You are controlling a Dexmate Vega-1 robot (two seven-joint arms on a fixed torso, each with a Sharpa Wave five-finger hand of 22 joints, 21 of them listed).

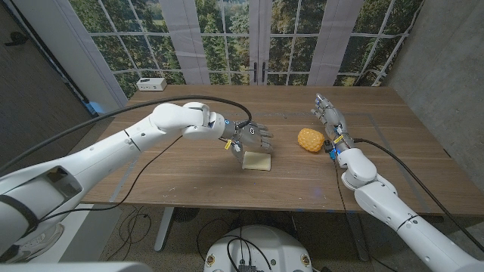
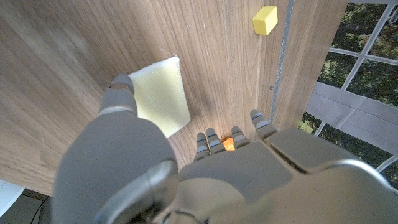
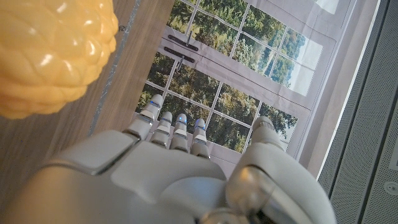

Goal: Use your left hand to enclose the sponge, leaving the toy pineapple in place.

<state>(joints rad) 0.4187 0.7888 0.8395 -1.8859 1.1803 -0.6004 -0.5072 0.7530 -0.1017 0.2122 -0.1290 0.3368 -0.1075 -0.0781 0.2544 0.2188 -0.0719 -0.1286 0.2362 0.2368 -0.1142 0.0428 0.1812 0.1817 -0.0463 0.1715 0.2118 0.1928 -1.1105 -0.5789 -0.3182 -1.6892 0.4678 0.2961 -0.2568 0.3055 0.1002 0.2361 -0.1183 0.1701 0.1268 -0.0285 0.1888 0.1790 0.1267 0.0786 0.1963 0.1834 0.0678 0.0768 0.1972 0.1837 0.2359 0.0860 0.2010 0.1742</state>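
The left robot hand (image 1: 255, 137) is hovering open over the sponge (image 1: 256, 161), holding nothing; its wrist view is revealing a yellow cube (image 2: 265, 20). The right robot hand (image 1: 328, 117) is waiting open beside the pineapple (image 1: 308, 140).

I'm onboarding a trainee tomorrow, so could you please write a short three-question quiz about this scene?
1. True or false: the left hand already grips the sponge.
2. What lies nearest the right hand?
A. the sponge
B. the pineapple
C. the white box
3. Fill in: in the left wrist view, a small yellow ____ lies on the table beyond the sponge.

Key
1. False: the hand hovers over the sponge's far edge with fingers apart, holding nothing.
2. B
3. block
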